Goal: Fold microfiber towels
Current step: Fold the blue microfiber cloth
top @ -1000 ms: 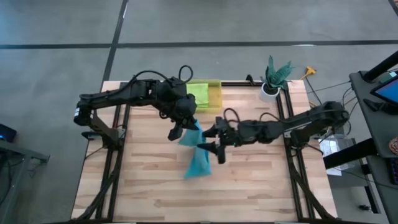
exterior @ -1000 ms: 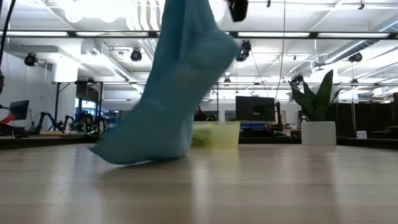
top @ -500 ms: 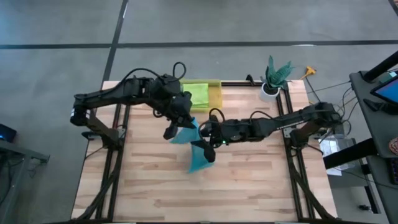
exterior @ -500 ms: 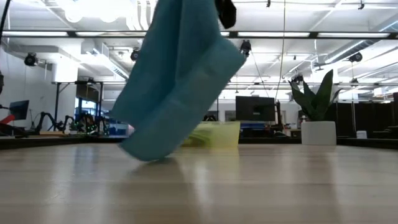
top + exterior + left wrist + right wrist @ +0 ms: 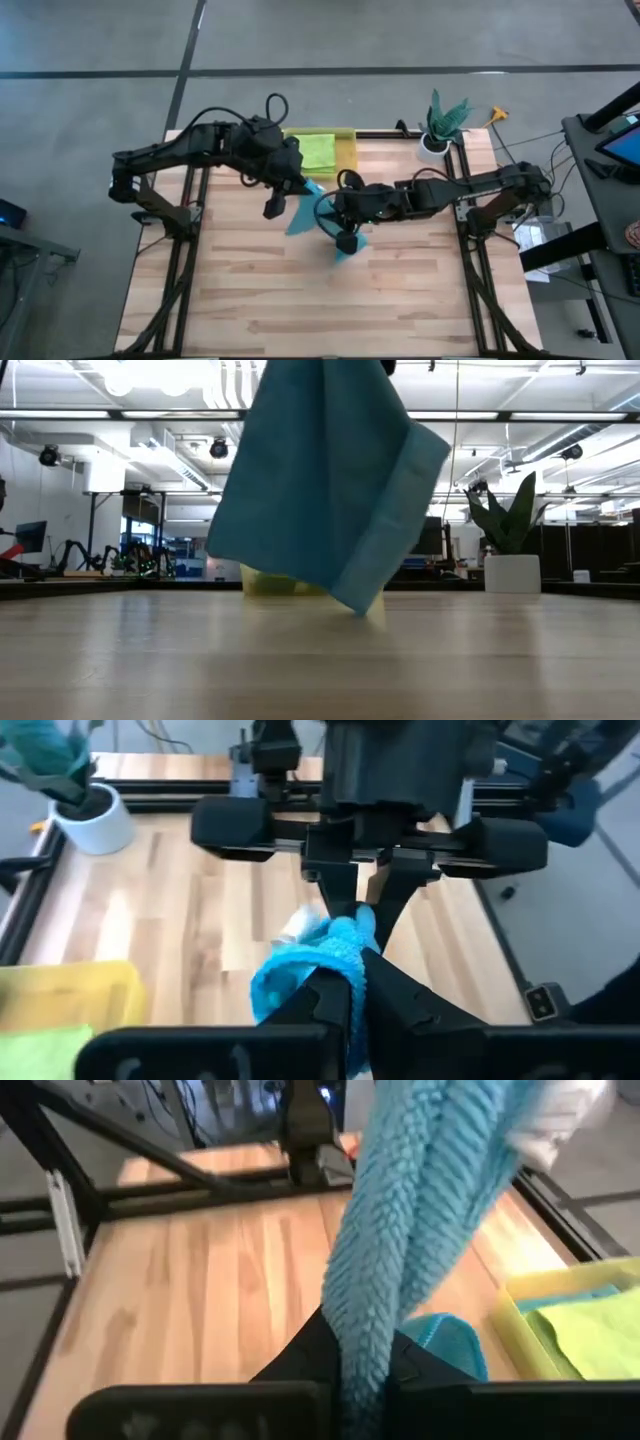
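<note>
A teal microfiber towel (image 5: 303,208) hangs between my two grippers over the middle of the table. In the low view the towel (image 5: 320,490) falls in a broad sheet, its lowest corner (image 5: 362,608) close to the tabletop. My left gripper (image 5: 280,205) is shut on one bunched part of it. My right gripper (image 5: 342,238) is shut on another part, close by and facing the left one. A lime green towel (image 5: 318,150) lies in the yellow bin (image 5: 347,152) at the far edge. My left gripper pinches a bunched-up part of the teal towel (image 5: 335,955) between its two fingers, several layers gathered together. The towel is lifted and hangs below. My right gripper pinches a fold of the teal towel (image 5: 372,1330) between its two fingers. The cloth runs upward from the fingers in two thick layers.
A white pot with a green plant (image 5: 437,138) stands at the far right corner. The yellow bin (image 5: 560,1295) holds the green cloth and a strip of teal. Bare wooden tabletop (image 5: 300,300) lies toward the near edge.
My right gripper has moved toward the towel and shut on it. The towel's lower part still hangs close to the tabletop. My left gripper has drifted slightly toward the left edge.
</note>
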